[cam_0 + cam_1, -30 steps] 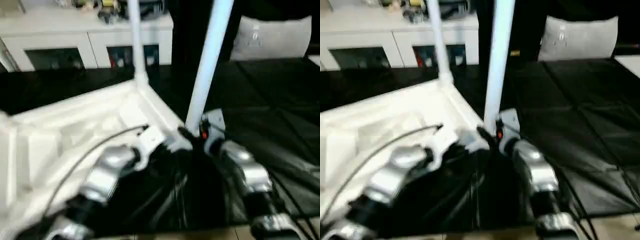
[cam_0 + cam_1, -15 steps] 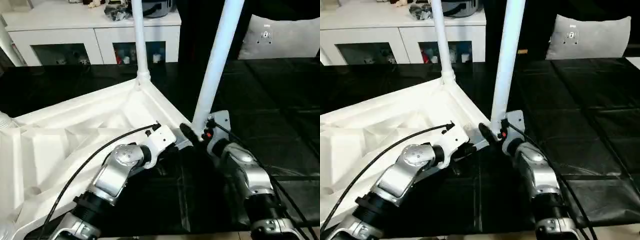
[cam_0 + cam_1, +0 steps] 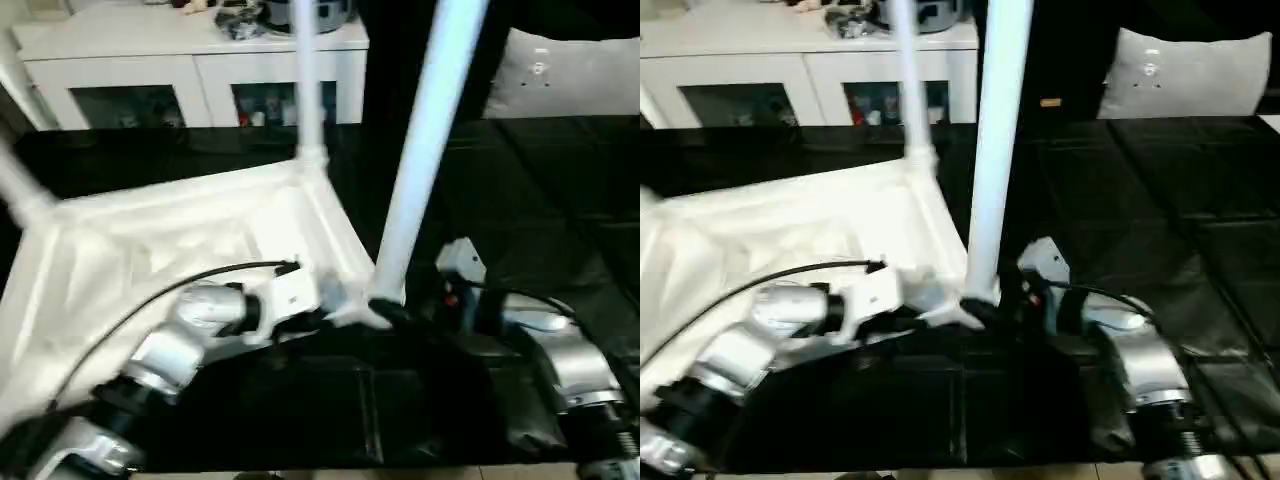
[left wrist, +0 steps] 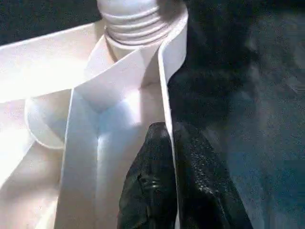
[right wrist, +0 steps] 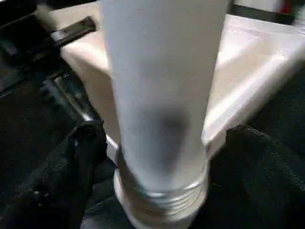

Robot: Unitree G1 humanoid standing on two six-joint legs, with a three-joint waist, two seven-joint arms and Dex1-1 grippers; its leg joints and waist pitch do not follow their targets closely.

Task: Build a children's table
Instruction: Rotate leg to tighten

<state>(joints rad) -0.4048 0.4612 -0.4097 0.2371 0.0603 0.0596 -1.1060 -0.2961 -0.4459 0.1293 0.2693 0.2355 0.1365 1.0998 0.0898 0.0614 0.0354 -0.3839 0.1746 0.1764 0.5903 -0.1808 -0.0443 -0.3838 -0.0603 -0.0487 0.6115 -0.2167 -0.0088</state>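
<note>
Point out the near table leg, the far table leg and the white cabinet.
near table leg point(image 3: 425, 140), left eye view, middle of its shaft
far table leg point(image 3: 910, 90), right eye view, its shaft above the corner socket
white cabinet point(image 3: 215, 80), left eye view, front between the glass doors

forearms point(image 3: 185, 335): silver, black joints | cable point(image 3: 150, 300): black | jaws: black, textured

Near leg point(image 3: 425, 160) blocks between tools – black mat point(image 3: 560, 190) rightward open

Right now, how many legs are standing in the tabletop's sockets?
3: the near leg at the corner by the right end effector, the far-corner leg, and one at the left edge. A fourth may be out of frame.
</note>
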